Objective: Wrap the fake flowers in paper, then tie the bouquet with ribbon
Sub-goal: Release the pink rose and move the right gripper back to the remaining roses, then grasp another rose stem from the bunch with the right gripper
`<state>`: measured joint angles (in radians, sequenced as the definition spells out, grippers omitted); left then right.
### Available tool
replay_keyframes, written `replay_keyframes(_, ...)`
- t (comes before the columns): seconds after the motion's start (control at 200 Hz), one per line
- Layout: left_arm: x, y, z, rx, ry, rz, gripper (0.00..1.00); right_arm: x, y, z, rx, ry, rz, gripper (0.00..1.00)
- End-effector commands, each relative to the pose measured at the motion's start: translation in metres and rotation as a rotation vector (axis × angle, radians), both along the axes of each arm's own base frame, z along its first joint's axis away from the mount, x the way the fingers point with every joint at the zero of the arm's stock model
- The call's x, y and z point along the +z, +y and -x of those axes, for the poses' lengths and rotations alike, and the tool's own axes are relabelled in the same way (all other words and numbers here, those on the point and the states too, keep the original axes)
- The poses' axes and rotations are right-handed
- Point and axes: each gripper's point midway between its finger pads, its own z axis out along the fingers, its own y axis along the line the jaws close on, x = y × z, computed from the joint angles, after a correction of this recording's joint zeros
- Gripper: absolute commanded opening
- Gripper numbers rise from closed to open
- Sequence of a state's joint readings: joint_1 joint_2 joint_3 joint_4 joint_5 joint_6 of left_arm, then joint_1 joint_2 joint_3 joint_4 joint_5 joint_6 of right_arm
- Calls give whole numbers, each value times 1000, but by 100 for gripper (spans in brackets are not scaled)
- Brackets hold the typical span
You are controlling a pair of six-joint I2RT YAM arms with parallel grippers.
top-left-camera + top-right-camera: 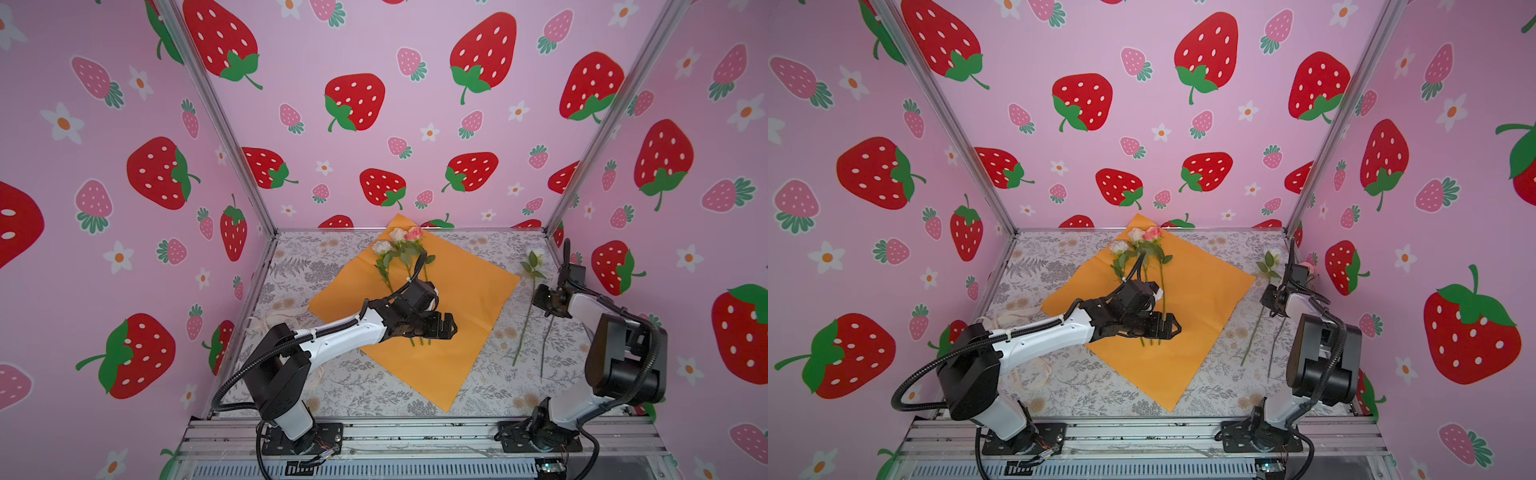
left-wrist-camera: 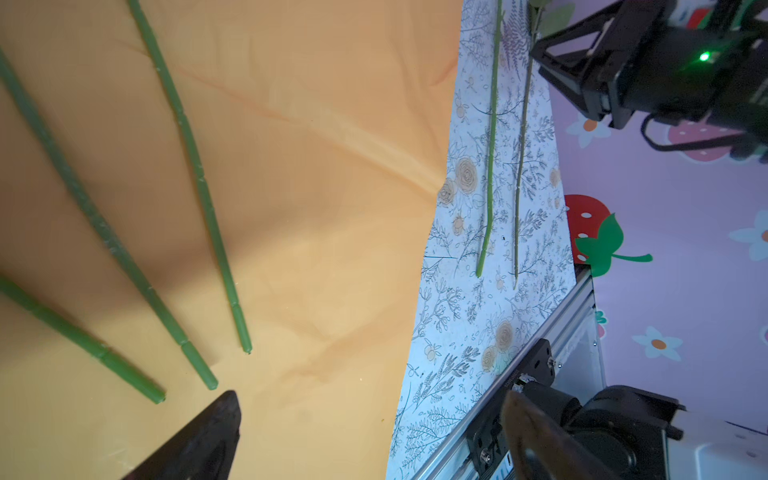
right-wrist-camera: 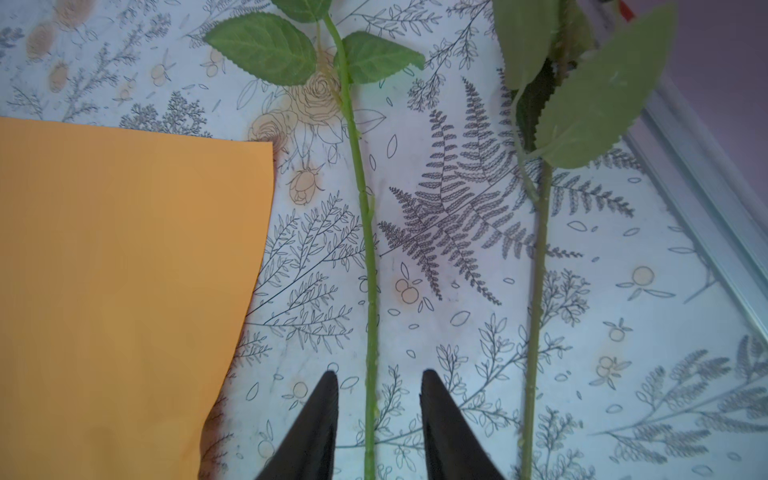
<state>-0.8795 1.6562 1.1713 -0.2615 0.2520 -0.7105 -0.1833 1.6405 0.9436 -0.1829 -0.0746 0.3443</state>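
The bouquet of fake flowers lies unbound. Three white and pink roses (image 1: 399,245) (image 1: 1142,241) rest on flat orange wrapping paper (image 1: 457,299) (image 1: 1200,291), their stem ends (image 2: 195,166) fanned apart. My left gripper (image 1: 446,326) (image 1: 1173,326) (image 2: 370,397) hovers open over those stem ends, holding nothing. Right of the paper a loose white rose (image 1: 535,254) lies on the table. My right gripper (image 1: 548,309) (image 3: 379,374) is low over it, jaws open on either side of its stem (image 3: 371,291) without touching it.
A second loose stem (image 3: 538,291) (image 1: 546,345) lies beside the first, near the right wall. A cream ribbon (image 1: 270,320) (image 1: 1034,374) lies by the left arm's base. An aluminium rail (image 1: 415,432) borders the front; patterned walls close in the other sides.
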Motion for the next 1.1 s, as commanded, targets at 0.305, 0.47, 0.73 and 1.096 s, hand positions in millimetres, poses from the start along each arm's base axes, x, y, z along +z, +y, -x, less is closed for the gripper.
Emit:
replay_keyframes(0.305, 24, -58, -4, -93, -33, 77, 99, -24, -14, -52, 69, 84, 54, 37)
replay_keyframes(0.47, 21, -54, -3, -95, -42, 62, 99, -38, -9, -68, 94, 99, 17, 36)
replay_keyframes(0.73, 29, -43, -4, -80, -89, 56, 99, -60, -2, -69, 128, 205, 94, 19)
replay_keyframes(1.096, 48, 10, -16, 33, -238, -63, 99, 38, -3, -76, 94, -14, 135, 0)
